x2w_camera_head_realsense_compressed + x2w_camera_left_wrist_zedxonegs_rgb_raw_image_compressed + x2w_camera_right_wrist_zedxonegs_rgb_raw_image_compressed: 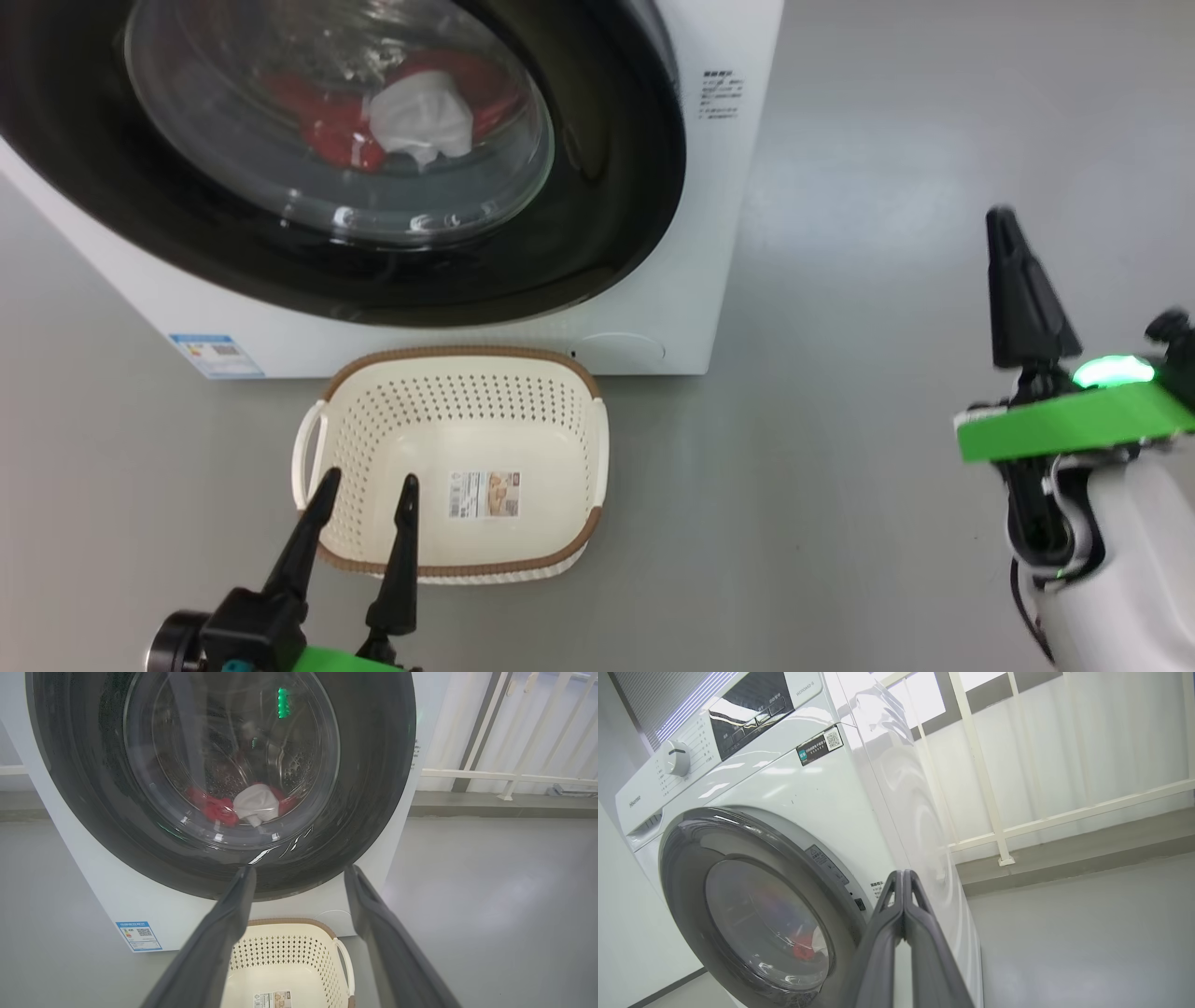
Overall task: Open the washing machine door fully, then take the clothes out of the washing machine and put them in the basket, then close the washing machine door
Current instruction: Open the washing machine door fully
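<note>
Grey floor (840, 485); basket (467, 356) near wide left pincer (368, 481); right pincer (1006, 233) closed tight, well apart.

the grey floor (840, 513) carries the washing machine (728, 233) and the basket (569, 551) just before it.

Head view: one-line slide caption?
Washer door ajar, red and white clothes inside; basket on floor before it; left gripper open, right gripper shut.

"Hisense" logo (635, 801) reads clearly at the top-left front of the washing machine (798, 798). The model print (805, 691) beside the display starts "WD80"; rest too small. The dark sticker (819, 745) and blue label (217, 355) carry QR codes, text illegible. The paper label (484, 494) in the basket (467, 355) is unreadable.
</note>
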`<state>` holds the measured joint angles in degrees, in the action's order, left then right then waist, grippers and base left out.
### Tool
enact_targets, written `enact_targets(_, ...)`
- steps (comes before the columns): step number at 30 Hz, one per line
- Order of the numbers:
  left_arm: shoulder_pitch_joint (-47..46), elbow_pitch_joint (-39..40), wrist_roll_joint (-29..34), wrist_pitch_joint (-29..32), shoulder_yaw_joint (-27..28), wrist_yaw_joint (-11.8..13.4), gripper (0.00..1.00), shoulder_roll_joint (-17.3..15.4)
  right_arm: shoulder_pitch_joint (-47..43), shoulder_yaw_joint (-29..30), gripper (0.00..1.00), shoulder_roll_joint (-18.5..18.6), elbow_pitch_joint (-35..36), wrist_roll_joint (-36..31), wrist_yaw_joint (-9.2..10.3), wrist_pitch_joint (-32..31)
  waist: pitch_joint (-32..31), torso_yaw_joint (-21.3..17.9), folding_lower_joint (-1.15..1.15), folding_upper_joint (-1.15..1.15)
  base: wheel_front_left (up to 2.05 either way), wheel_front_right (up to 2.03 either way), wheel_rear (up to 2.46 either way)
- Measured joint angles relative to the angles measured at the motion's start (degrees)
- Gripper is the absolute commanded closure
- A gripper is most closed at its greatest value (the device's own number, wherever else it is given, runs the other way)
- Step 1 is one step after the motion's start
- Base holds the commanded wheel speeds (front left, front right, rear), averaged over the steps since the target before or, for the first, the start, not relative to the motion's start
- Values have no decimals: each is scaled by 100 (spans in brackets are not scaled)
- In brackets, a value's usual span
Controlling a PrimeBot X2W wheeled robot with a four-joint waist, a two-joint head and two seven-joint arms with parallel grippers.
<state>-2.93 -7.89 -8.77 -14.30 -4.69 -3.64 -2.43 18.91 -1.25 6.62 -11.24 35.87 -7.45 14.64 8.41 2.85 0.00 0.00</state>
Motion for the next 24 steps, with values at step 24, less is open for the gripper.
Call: enact_targets(24, -773, -22, -310, 0, -457, 36, 0, 9, 2467, -1601, 100, 978, -992, 2708, 0, -169, 994, 758, 0, 0, 0, 0, 0)
